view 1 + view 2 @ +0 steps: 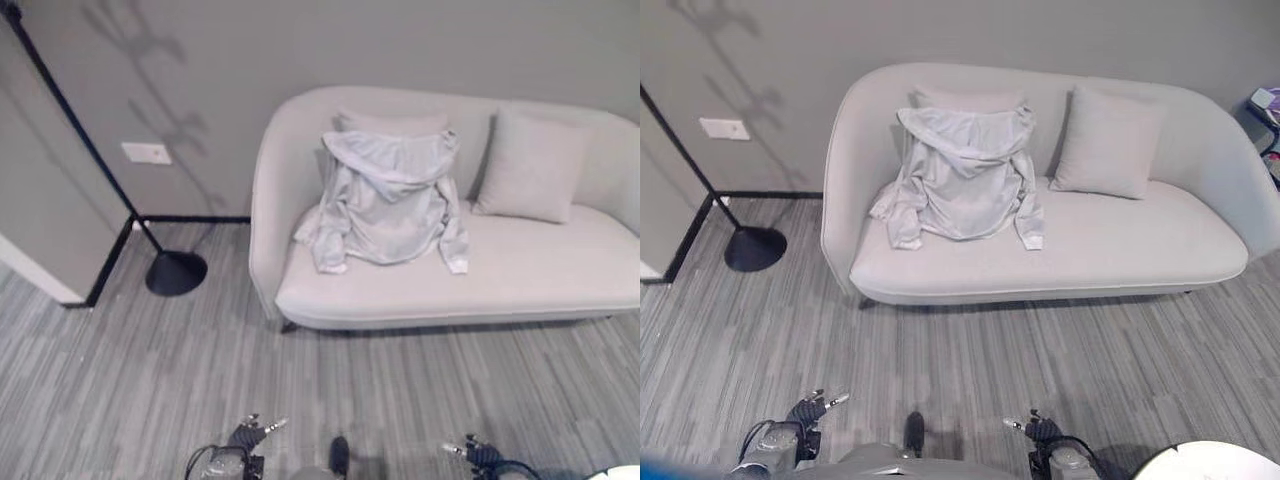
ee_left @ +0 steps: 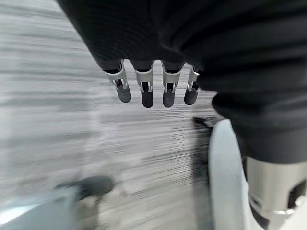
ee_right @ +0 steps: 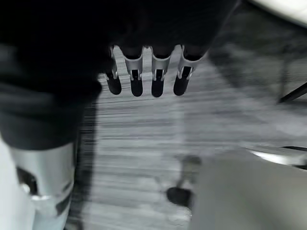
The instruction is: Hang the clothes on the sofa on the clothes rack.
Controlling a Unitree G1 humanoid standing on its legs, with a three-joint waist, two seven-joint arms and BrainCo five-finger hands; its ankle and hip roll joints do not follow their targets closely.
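Hoodie (image 1: 962, 175) lies draped against the sofa's (image 1: 1140, 250) backrest near its left end (a cushion (image 1: 1108, 140) beside it), well ahead of both hands. Left hand (image 2: 144, 88) and right hand (image 3: 144, 76) hang low, fingers straight, empty; the left seems slightly nearer.

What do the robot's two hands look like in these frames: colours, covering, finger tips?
Both match. The left hand has a dark ribbed cover over its back and wrist, with a row of silver fingers ending in rounded dark tips. The right hand has the same dark cover, silver fingers and dark tips. No markings show on either.
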